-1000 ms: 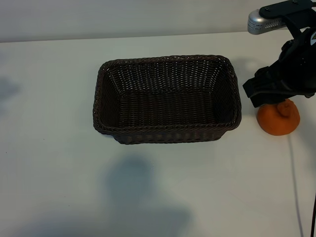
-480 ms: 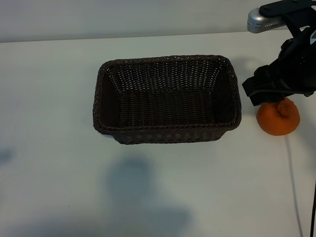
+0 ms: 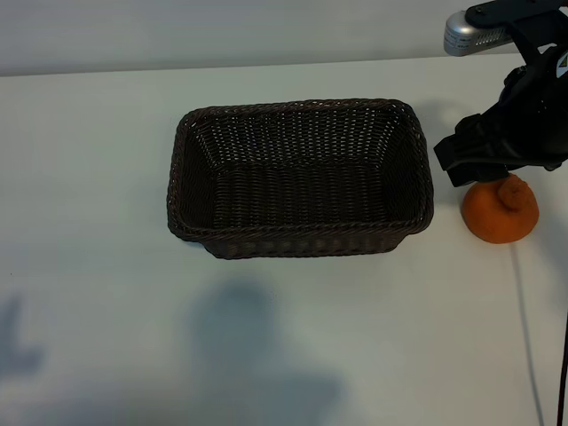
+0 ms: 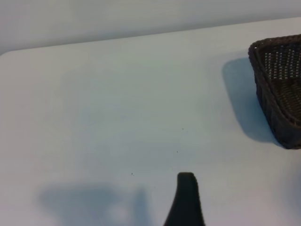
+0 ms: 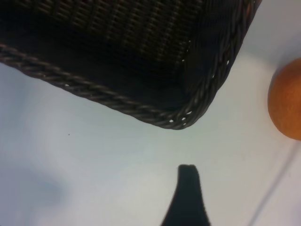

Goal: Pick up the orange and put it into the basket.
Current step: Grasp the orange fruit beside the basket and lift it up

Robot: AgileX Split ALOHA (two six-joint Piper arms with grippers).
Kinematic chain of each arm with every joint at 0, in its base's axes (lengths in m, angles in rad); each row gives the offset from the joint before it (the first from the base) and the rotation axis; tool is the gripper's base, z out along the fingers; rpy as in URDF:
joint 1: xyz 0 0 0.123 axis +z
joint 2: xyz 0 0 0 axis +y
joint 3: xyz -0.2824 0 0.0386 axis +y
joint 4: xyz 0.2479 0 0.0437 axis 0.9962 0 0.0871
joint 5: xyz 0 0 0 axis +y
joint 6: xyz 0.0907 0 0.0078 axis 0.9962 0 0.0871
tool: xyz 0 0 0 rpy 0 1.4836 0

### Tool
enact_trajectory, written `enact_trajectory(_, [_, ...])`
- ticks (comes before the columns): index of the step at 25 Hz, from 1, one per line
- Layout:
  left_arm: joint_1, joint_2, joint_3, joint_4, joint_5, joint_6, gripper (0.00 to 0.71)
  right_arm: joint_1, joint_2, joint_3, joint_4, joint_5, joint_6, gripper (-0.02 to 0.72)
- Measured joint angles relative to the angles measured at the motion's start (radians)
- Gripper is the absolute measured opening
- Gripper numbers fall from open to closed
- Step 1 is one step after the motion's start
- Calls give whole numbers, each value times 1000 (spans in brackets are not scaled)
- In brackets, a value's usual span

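The orange (image 3: pixel 500 213) lies on the white table just right of the basket (image 3: pixel 302 105), its knobby bump up. My right gripper (image 3: pixel 470 160) hangs over the table just behind and left of the orange, near the basket's right end, open and holding nothing. In the right wrist view one dark finger (image 5: pixel 188 193) shows above bare table, with the basket's corner (image 5: pixel 183 120) ahead and the orange (image 5: pixel 287 101) at the side. The left wrist view shows one finger (image 4: pixel 186 200) over bare table, far from the basket's end (image 4: pixel 282 94). The left arm is outside the exterior view.
A thin shadow line (image 3: pixel 525 311) runs across the table from beside the orange toward the front edge. A silver-and-black camera mount (image 3: pixel 484 31) juts out above the right arm. A soft shadow (image 3: pixel 257 346) lies in front of the basket.
A faint shadow at the table's left edge has slid toward the front. The right arm has barely shifted; the orange and basket have not moved.
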Motion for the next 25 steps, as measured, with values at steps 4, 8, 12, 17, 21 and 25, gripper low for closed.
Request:
enact_trajectory(4, [0, -107, 77, 23, 24, -8, 593, 0, 0, 0, 0, 0, 0, 550])
enact_trajectory(8, [0, -160, 138, 41, 90, -62, 593, 0, 0, 0, 0, 0, 0, 550])
enact_trajectory(12, [0, -170, 182, 59, 134, -79, 593, 0, 0, 0, 0, -4, 0, 550])
enact_trajectory(17, [0, -176, 247, 63, 126, -95, 592, 0, 0, 0, 0, -5, 0, 550])
enact_trajectory(21, [0, -176, 263, 67, 94, -99, 590, 0, 0, 0, 0, -5, 0, 550])
enact_trajectory(25, [0, -177, 279, 69, 64, -102, 562, 0, 0, 0, 0, -7, 0, 550])
